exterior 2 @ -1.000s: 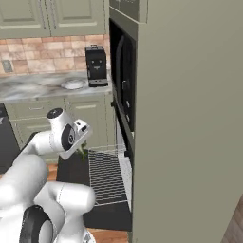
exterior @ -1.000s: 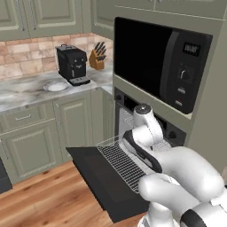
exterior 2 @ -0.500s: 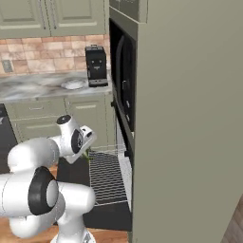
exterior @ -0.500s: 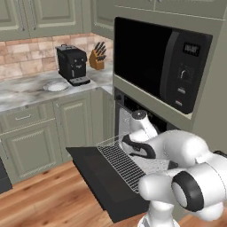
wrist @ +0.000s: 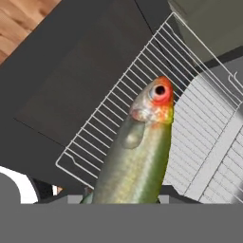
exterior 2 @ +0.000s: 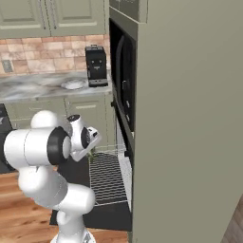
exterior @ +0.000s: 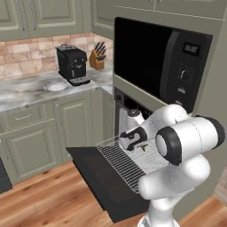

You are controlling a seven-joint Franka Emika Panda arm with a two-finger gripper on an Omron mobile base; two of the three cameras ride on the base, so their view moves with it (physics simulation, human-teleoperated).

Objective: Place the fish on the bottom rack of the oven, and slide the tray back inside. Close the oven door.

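Silver wire makes up the bottom rack (exterior: 126, 162), which is pulled well out of the oven (exterior: 128, 108) and hangs over the oven door (exterior: 99, 177); that black panel lies dropped flat, with bare dark surface showing beyond the rack's front and left edges. In the hand view the rack's near corner (wrist: 71, 163) ends short of the door's edge, and wood floor (wrist: 19, 19) shows past the door. The gripper (exterior: 142, 147) hangs above the rack's back-left corner, its jaws pinching the fish (wrist: 137, 156), which juts forward from between them with its orange-red head pointing out over the wire grid. From the right base view the fish (exterior 2: 91, 154) shows as a small greenish shape under the hand, above the rack's back-left part (exterior 2: 102, 175) and near the cabinet front. The oven mouth behind the rack is light grey. To the left, a coffee machine (exterior: 72, 64) stands on the marble counter (exterior: 26, 91), well apart from the arm.
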